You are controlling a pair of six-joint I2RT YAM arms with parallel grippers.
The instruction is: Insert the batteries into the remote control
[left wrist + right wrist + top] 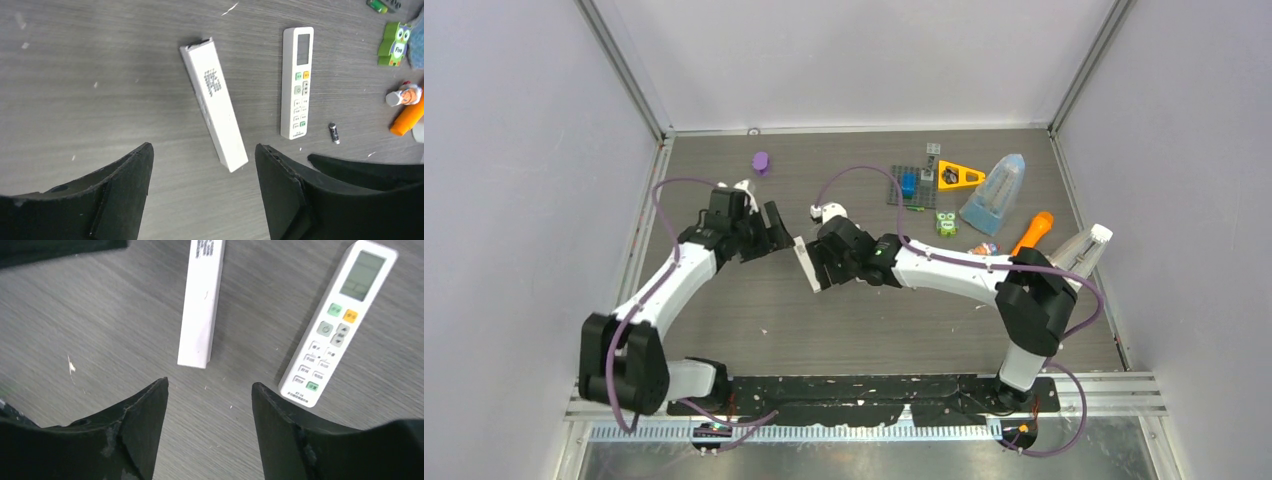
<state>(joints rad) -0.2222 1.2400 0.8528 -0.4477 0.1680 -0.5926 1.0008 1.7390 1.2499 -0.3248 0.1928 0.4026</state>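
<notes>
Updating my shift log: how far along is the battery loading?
Done: nothing visible; a blackish battery lies loose beside the face-up remote. In hand: nothing; the left end effector and right end effector hover open near the face-down remote. Left: picking up batteries and inserting them.

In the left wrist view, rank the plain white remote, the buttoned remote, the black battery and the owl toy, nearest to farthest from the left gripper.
1. plain white remote, just ahead of the left gripper.
2. buttoned remote, to the right.
3. black battery, beside that remote's lower end.
4. owl toy, far upper right.
</notes>
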